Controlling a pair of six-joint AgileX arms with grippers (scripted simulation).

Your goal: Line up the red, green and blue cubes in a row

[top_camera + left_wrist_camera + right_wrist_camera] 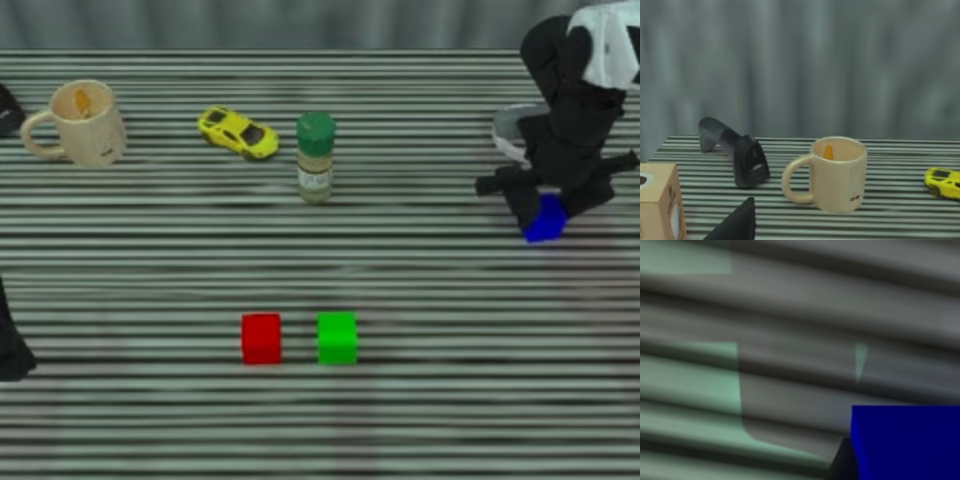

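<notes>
Top view is showing red cube (261, 338) and green cube (337, 337) sitting side by side near the tabletop's front edge. I am working the right gripper (541, 205) over the blue cube (546, 219) near the right edge; fingers holding it. Blue is awaiting placement. Left arm is idling.

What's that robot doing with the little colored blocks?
The right arm's tool is down over the blue cube near the table's right side. It has gripped the cube. The red cube and green cube already sit side by side near the front middle, a small gap between them, so blue is the one left to join the row. The left arm is parked at the left edge.
</notes>
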